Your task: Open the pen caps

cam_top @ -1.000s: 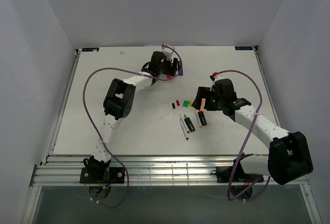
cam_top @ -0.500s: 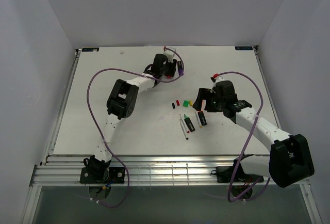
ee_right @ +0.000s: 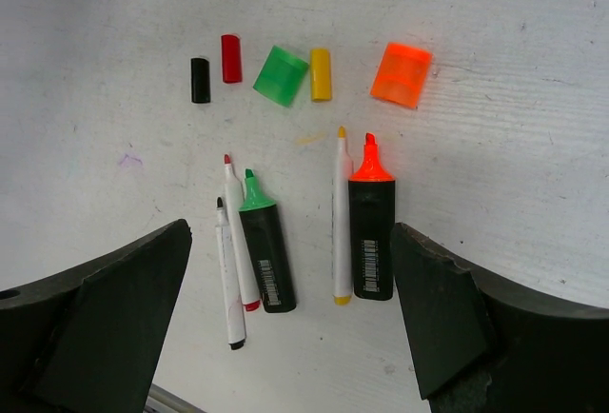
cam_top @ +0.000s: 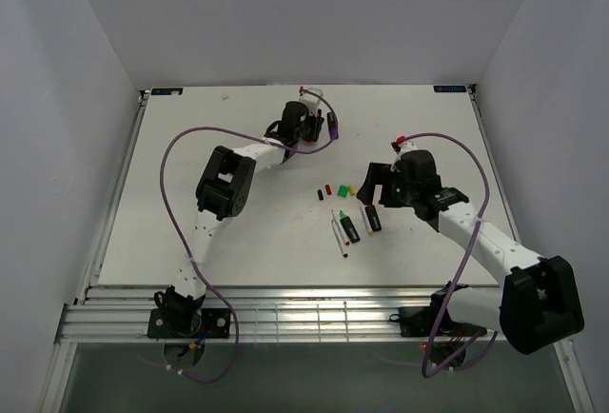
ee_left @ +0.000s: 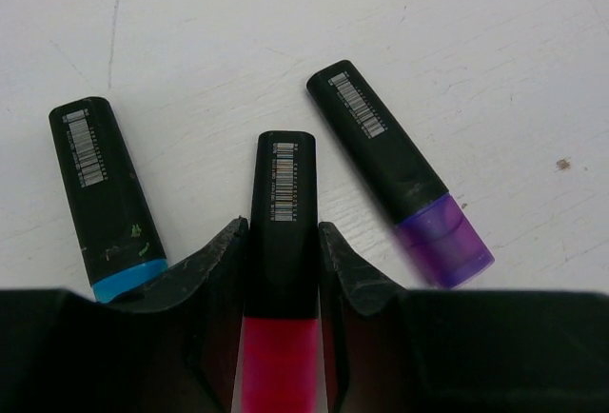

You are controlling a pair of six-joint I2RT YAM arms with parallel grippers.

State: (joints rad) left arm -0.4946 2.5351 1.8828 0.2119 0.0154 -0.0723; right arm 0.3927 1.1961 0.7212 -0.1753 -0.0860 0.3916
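The left jaws pinch a stubby black marker (ee_left: 283, 185) narrowly, straddling its pink plastic cap (ee_left: 279, 361); clamping that seam could stop the cap pulling free. The right jaws gape wide, empty.

**Left wrist view.** Three black markers each carry a white barcode sticker near the butt end, with digits too fine to read: the left marker (ee_left: 100, 185) with the blue cap (ee_left: 128, 275), the middle marker (ee_left: 283, 199) with the pink cap (ee_left: 281, 365), and the right marker (ee_left: 376, 151) with the purple cap (ee_left: 445, 242).

**Right wrist view.** The green-tipped marker (ee_right: 266, 256) and the orange-tipped marker (ee_right: 371, 237) bear similar barcode stickers, also illegible.

**Top view.** Two small blue labels (cam_top: 164, 91) (cam_top: 449, 88) sit at the far corners of the table (cam_top: 171, 213); their print is unreadable.

No word, brand or number can be read.
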